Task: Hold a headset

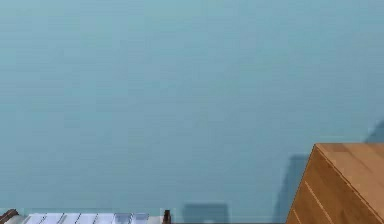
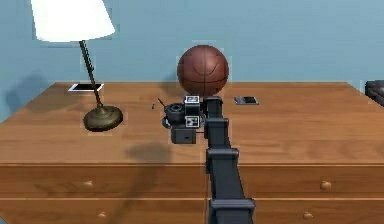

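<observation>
My arm [image 2: 226, 170] rises from the arm side view's bottom edge over a wooden dresser [image 2: 300, 125]. At its far end stand the white marker squares, and left of them the gripper [image 2: 163, 106], a dark body with thin fingers above the dresser top. A small dark round shape sits at the gripper's body; I cannot make out whether it is a headset. Whether the gripper holds anything, I cannot tell.
On the dresser stand a lamp [image 2: 88, 60] with a white shade at the left and a basketball [image 2: 203, 69] just behind the arm's end. A flat white device [image 2: 86, 88] and a small dark one [image 2: 246, 100] lie at the back. The forward view has a blue wall [image 1: 180, 100] and a wooden corner [image 1: 345, 185].
</observation>
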Controlling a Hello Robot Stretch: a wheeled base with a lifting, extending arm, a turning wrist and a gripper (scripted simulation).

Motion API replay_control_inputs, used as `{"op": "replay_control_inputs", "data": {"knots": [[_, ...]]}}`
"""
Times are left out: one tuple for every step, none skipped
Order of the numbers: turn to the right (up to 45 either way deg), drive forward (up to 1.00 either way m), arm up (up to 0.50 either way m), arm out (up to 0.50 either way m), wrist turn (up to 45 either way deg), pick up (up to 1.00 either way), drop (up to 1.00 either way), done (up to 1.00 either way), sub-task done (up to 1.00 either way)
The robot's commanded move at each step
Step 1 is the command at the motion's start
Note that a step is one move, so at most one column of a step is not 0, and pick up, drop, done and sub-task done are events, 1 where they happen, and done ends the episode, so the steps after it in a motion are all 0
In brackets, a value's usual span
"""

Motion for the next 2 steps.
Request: {"op": "replay_control_inputs", "data": {"knots": [[0.0, 0.0, 0.1, 0.0, 0.0, 0.0, 0.0, 0.0, 0.0], [0.0, 0.0, 0.0, 0.0, 0.0, 0.0, 0.0, 1.0, 0.0]]}}
